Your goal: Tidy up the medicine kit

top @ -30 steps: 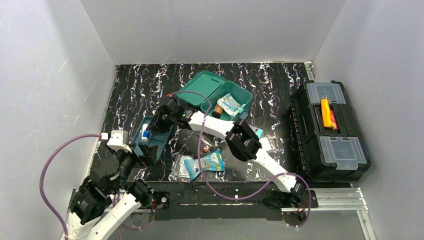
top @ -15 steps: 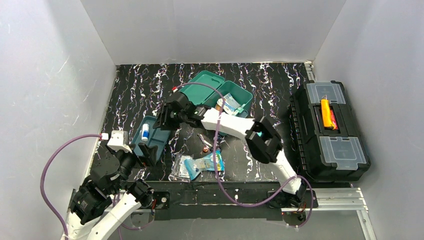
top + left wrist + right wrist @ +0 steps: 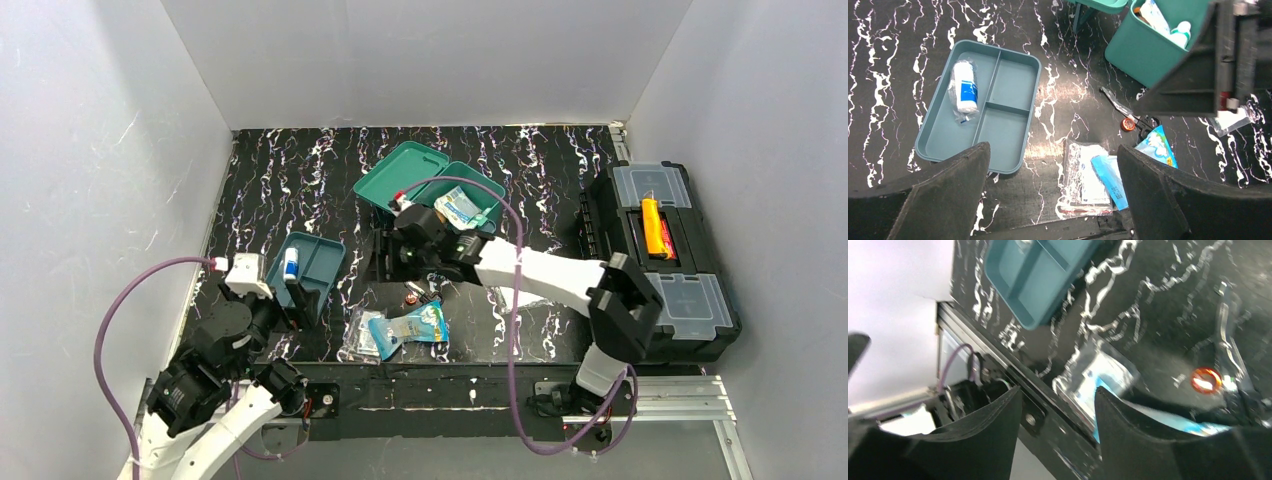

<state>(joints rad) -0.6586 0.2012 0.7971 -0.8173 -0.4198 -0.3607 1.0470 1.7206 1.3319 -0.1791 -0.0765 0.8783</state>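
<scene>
The medicine kit (image 3: pixel 470 195) stands open at the table's back middle, its lid (image 3: pixel 405 168) leaning to the left and packets inside; it also shows as the medicine kit (image 3: pixel 1148 50). Its blue-teal inner tray (image 3: pixel 318 262) lies apart to the left, with a white and blue roll (image 3: pixel 290 265) in its left compartment. The tray (image 3: pixel 998 115) and the roll (image 3: pixel 964 90) lie ahead of my left gripper (image 3: pixel 1053 147), which is open and empty. My right gripper (image 3: pixel 384 257) hangs open and empty between tray and kit, over bare table (image 3: pixel 1058 390).
A clear bag (image 3: pixel 360 335) and blue packets (image 3: pixel 410 325) lie near the front edge, with an orange ring (image 3: pixel 410 296) and a metal tool just behind them. A black toolbox (image 3: pixel 660 255) holding an orange item stands at the right. White walls enclose the table.
My right gripper has pulled away from the tray toward the right and opened wider. The roll stays in the tray. The left arm has shifted slightly.
</scene>
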